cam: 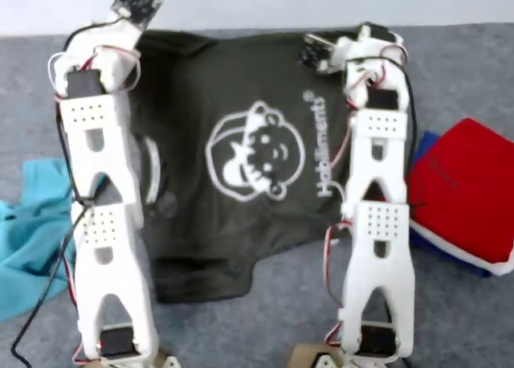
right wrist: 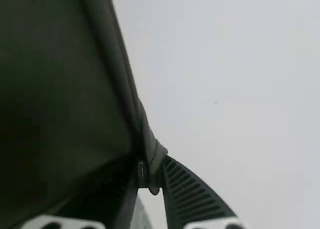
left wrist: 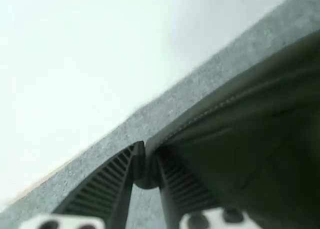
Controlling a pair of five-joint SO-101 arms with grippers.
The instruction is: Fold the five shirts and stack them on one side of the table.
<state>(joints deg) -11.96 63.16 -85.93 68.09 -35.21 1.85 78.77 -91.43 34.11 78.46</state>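
A grey felt-covered table (cam: pixel 289 320) is seen from above, with two white robot arms reaching away from the near edge.

Between the arms lies a dark olive cotton T-shirt with a white cartoon monkey print (cam: pixel 257 159). It is spread mostly flat and print side up, and it is not yet folded.

On the right side of the table, just beside the right arm, sits a stack with a folded red shirt (cam: pixel 462 183) on top. A white fabric edge (cam: pixel 450 247) and a blue fabric edge (cam: pixel 422 151) show beneath it. Judging by those layers, three shirts appear to be already folded and stacked, though the exact count cannot be confirmed.

At the left edge of the table lies a crumpled teal shirt (cam: pixel 32 223), unfolded and apart from the stack.

The task therefore looks a little past halfway. The olive T-shirt is the one in hand. It and the teal shirt have yet to be folded and added to the pile.

Both arms are at the far edge of the olive T-shirt, one at each corner.

- **Left gripper:** The left gripper (left wrist: pixel 145 159) is closed tight on a stitched hem. The cloth is wedged between its ribbed black fingers (left wrist: pixel 115 174), and the grey table edge lies just beyond.
- **Right gripper:** The right gripper (right wrist: pixel 150 174) is likewise clamped on a fold of the same shirt's edge. The fabric hangs away from it against a pale wall.
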